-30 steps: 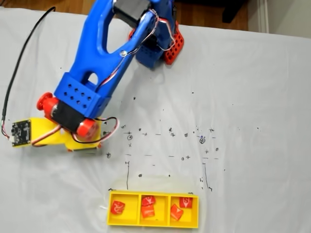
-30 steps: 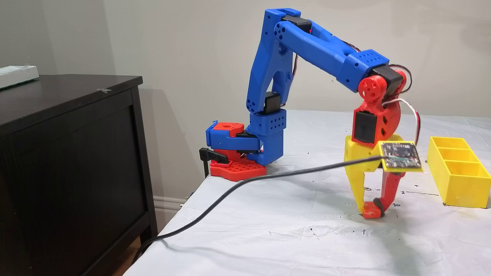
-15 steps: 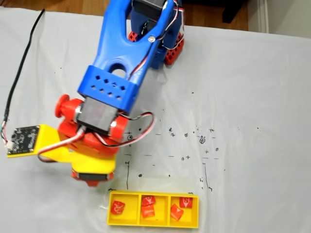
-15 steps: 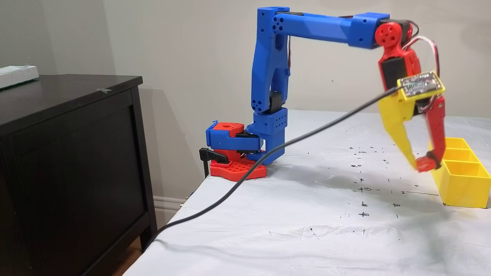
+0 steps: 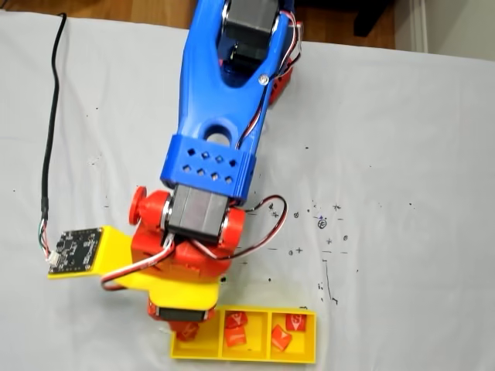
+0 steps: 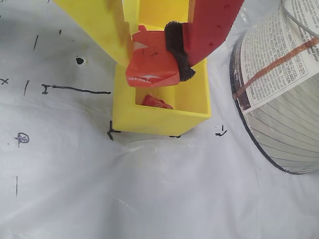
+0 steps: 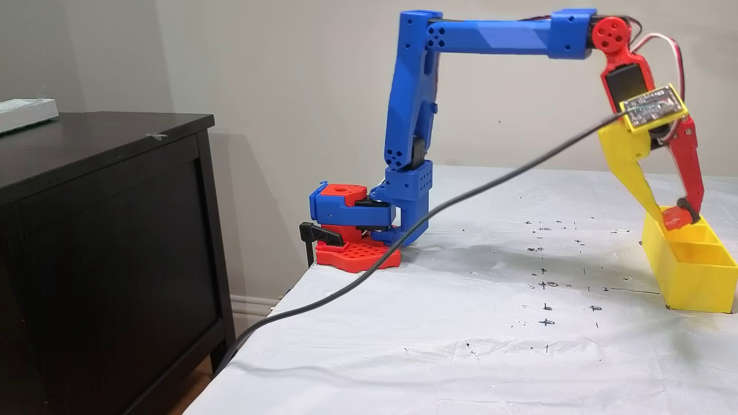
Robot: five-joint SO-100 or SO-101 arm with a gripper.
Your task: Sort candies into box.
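The box, a low yellow tray of three square compartments in a row, is seen at about 6 o'clock in a fixed view from above and at 3 o'clock in the side fixed view. It reads as rigid, thin-walled plastic, probably light enough to slide if knocked by a finger.

The gripper is clenched on a candy, pinched between a yellow finger and a red finger faced with a black pad. In the wrist view it is held above the nearest compartment, in which another candy lies. From the side, the gripper is seen at the rim of the box's far end.

Four more candies are noted from above: two in the middle compartment and two in the 3 o'clock compartment.

The held candy is judged light and slightly soft, its wrapper creasing under the pinch. The wrapper is probably slick, so a hold across the flat sides, as here, seems soundest. Little fragility is expected; a short drop should do no harm.

The table is covered by a white, faintly wrinkled sheet carrying small pen marks. A black cable trails across it. A dark cabinet stands at 9 o'clock against a plain wall.
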